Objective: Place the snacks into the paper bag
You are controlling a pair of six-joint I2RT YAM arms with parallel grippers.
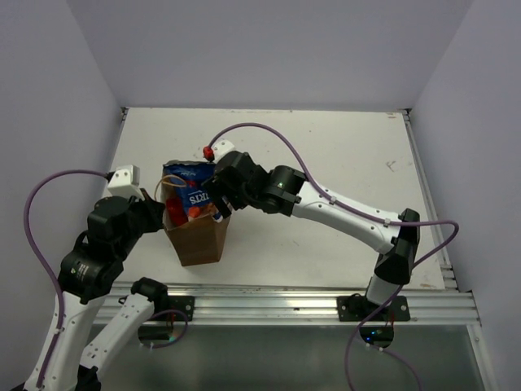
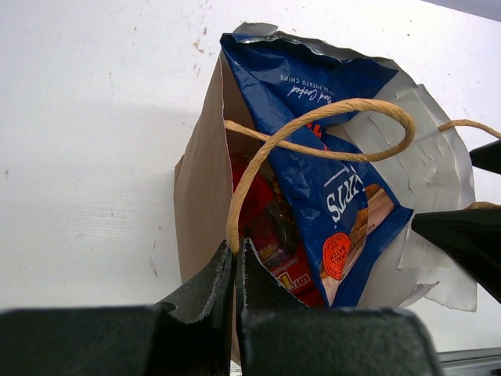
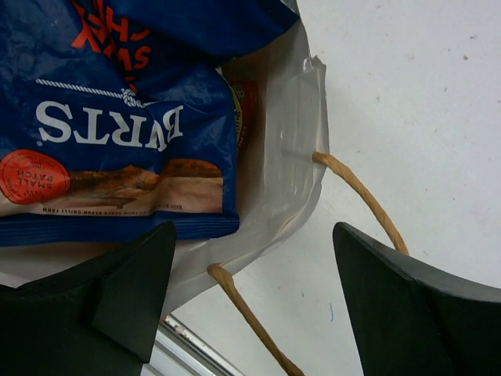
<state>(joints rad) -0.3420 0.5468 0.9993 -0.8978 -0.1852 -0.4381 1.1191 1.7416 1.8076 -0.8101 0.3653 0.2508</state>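
Paper bag [image 1: 198, 242] stood upright on the surface [image 1: 342, 138], front-left, w/ the blue bag [image 2: 337, 180] poking out the top beside a red packet [image 2: 270, 227]. Left claw [image 2: 236, 262] was clamped on the left rim; right claw [image 3: 258, 301] gaped wide astride the right rim. Best approach, IMO: press the blue bag down gently, rim held firm, w/o tipping the paper bag.

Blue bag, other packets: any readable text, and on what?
"BURTS": blue bag, upside down.
"SMALL BATCH": orange disc on it.
"POTATO CHIPS": same bag's top, left wrist view.
Fine print strip: too small.
Red packet: letters cut off, unreadable.
Paper bag: none.
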